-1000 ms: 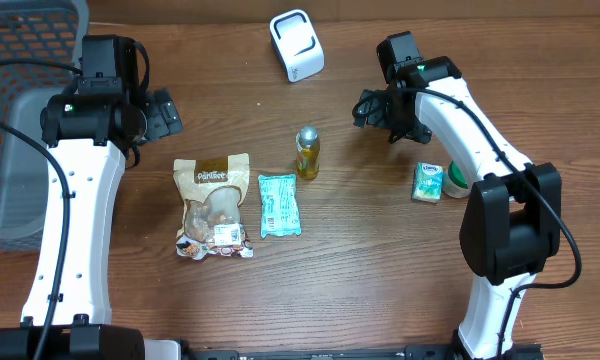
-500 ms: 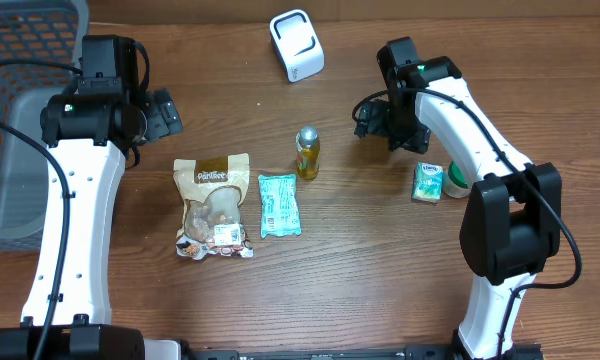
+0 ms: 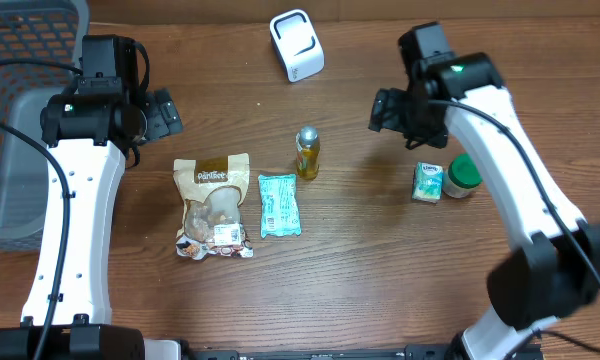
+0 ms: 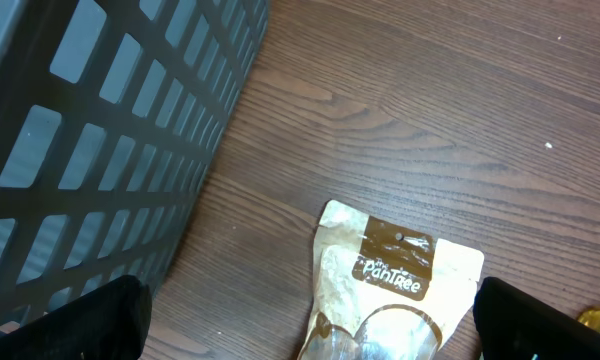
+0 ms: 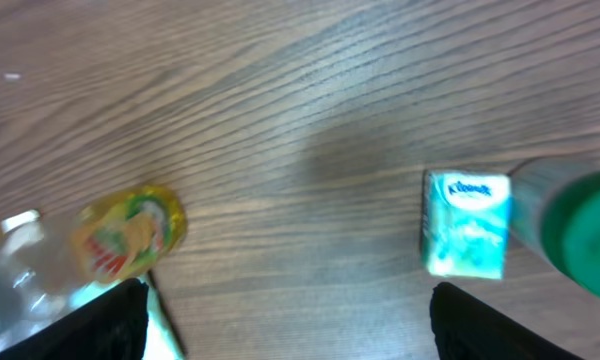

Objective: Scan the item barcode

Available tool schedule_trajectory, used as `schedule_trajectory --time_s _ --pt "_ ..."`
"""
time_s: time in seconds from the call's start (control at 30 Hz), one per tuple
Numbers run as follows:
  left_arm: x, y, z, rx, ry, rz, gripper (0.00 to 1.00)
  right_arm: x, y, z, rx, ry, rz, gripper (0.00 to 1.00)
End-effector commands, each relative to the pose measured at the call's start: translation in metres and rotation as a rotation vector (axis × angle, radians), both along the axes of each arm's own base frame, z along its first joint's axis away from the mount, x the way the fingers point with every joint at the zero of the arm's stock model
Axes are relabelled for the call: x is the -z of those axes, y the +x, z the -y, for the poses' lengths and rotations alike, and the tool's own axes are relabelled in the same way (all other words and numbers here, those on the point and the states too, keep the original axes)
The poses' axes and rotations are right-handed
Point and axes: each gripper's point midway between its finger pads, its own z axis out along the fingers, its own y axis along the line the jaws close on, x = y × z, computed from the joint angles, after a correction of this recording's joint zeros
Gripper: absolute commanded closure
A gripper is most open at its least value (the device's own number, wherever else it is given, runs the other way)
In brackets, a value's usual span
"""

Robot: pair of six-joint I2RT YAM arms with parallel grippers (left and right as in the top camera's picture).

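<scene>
So: both tools spread, every item lying on the desk

L tool (image 3: 165, 112) hangs over the desk (image 3: 380, 290) just beside the grey basket (image 3: 10, 150), up-left of the snack pouch (image 3: 213, 205). In the L wrist view its fingers (image 4: 70, 320) sit at the two bottom corners, wide apart, w/ only wood and the pouch's top end showing between them.

R tool (image 3: 380, 108) hangs above bare wood, right of the white scanner (image 3: 297, 44), between the small bottle (image 3: 307, 152) and the Kleenex box (image 3: 429, 182). The R wrist view is blurred, but the jaws there are also wide apart w/ nothing clamped.

Items:
- Pouch lies flat, label up, w/ a white sticker near its bottom end.
- Teal packet (image 3: 278, 205) lies just beside the pouch on the right, approx. parallel to it.
- Bottle has a yellow-green label and looks upright from overhead, near the packet's top end.
- Kleenex box sits at the right, touching or nearly touching a green-lidded jar (image 3: 464, 174).
- Scanner stands at the far edge, well apart from the items.
</scene>
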Motion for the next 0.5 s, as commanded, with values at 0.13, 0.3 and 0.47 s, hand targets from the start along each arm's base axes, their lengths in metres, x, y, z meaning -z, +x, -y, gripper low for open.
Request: schedule_trajectory --time_s 0.13,0.3,0.47 --pt "-0.0033 0.0001 -0.0009 0.020 0.021 0.002 0.00 -0.0297 -0.0107 -0.0003 -0.016 0.013 0.050 0.00" --pt "-0.0033 0.0001 -0.0009 0.020 0.020 0.002 0.01 -0.0279 -0.0151 0.0009 -0.016 0.008 0.030 0.00" --pt "-0.0033 0.0001 -0.0009 0.020 0.021 0.002 0.00 -0.0280 -0.0149 0.0008 -0.016 0.008 0.031 0.00"
